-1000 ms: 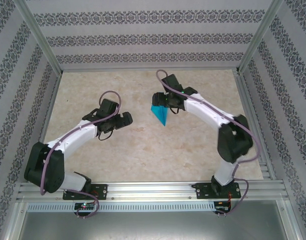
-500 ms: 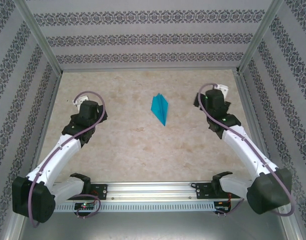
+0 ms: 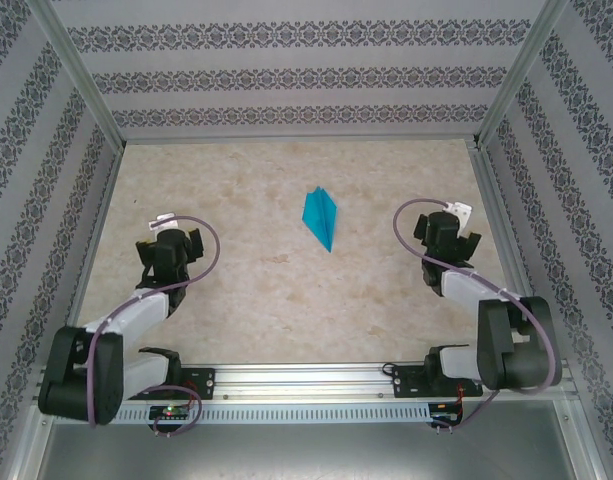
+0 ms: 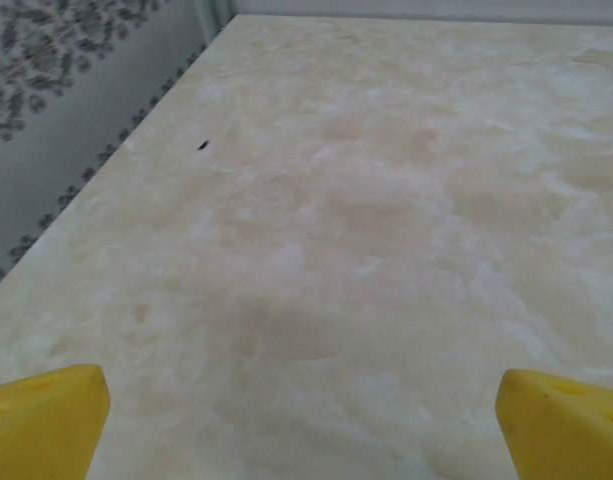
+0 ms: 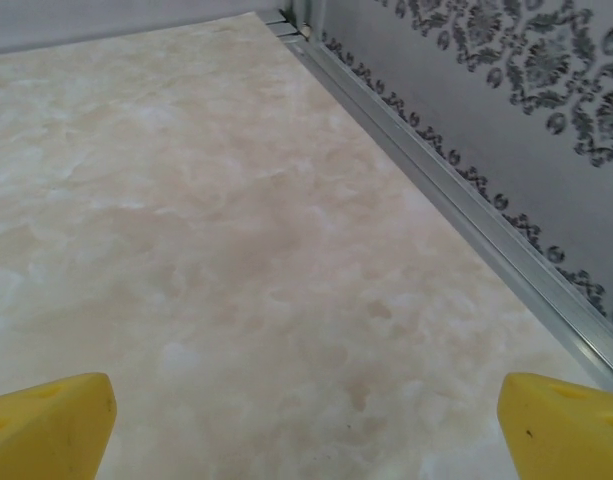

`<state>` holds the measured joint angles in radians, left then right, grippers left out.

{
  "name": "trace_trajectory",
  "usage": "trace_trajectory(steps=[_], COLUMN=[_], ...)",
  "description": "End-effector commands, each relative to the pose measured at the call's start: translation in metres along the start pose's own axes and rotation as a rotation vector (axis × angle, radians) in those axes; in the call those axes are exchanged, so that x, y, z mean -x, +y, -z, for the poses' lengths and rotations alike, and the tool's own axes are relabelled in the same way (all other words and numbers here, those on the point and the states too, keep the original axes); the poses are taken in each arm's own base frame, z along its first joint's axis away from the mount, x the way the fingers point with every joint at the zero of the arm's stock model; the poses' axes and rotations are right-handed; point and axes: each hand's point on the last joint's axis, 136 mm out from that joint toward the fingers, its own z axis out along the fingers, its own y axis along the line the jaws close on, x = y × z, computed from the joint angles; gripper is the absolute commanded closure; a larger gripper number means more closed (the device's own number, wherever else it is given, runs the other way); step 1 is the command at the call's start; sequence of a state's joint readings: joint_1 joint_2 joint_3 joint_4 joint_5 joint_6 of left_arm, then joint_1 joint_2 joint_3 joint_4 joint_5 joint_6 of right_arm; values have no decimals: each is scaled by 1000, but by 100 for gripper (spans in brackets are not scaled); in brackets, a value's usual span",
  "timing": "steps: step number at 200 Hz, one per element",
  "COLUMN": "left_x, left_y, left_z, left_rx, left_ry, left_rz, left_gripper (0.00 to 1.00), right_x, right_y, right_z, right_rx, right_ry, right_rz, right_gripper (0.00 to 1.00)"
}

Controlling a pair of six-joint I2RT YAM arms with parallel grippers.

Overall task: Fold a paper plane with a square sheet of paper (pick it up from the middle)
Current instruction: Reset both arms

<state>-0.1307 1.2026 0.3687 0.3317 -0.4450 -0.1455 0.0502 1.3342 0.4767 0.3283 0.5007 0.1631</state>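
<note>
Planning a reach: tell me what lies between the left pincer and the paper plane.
Between the left pincer and the paper plane is bare table, per the top view.

Creases on the paper plane (image 3: pixel 320 216) are too small to read, and the dark speck (image 4: pixel 202 145) is perhaps dirt.

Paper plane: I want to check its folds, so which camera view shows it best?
Top external: the paper plane lies whole and unobstructed on the table, sharp tip pointing toward the near edge. Both wrist cameras look across other stretches of the table.
</note>
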Motion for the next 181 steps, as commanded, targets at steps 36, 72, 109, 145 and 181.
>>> trace_trajectory(steps=[36,72,109,145,181], left_x=[42,34,23,19,20], left_y=[-40,-52,-58,-58,-62], left_z=[-10,-26,-38,-42,-42], left_rx=[-233,-277,-287,-282,-300], left_ry=[-222,-204,-175,-161,-161], left_rz=[-32,-64,-75,-83,-93], left_gripper=[0,0,0,0,0], right_x=[39,31,25,27,27], right_y=[33,42,45,45,44], right_z=[2,-4,-4,-6,-6], right_rx=[182,248,276,272,273], right_ry=[-229,-238,-254,-257,-253], right_rz=[27,28,30,28,27], right_gripper=[2,2,2,2,2])
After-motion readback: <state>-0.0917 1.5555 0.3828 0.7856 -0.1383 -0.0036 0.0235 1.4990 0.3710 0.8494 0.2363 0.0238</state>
